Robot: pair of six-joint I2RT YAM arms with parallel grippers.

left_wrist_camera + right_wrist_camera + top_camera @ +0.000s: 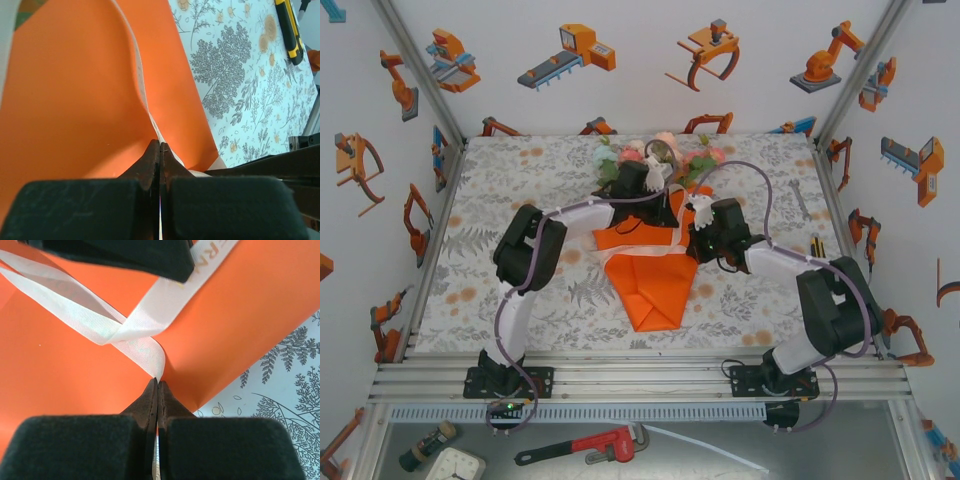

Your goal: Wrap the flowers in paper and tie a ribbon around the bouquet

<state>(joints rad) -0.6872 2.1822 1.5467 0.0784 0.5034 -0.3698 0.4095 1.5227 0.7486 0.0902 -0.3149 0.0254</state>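
Currently your left fingers [150,161] are pressed fully together on a strand of the long, thin cream-white ribbon [141,80]. Your right fingers [149,399] are likewise shut on another strand, and each runs straight out of the tips. Both are held, I judge, so the crossed ribbon can be drawn tight over the large bright orange paper sheet [645,285]. The sheet lies coned on the floral-print desk [510,200], with the pink and peach flowers [660,155] at its far end.

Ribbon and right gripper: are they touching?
Touching. In the right wrist view the ribbon runs into the seam of the right gripper's shut fingers, pinched over the orange paper.
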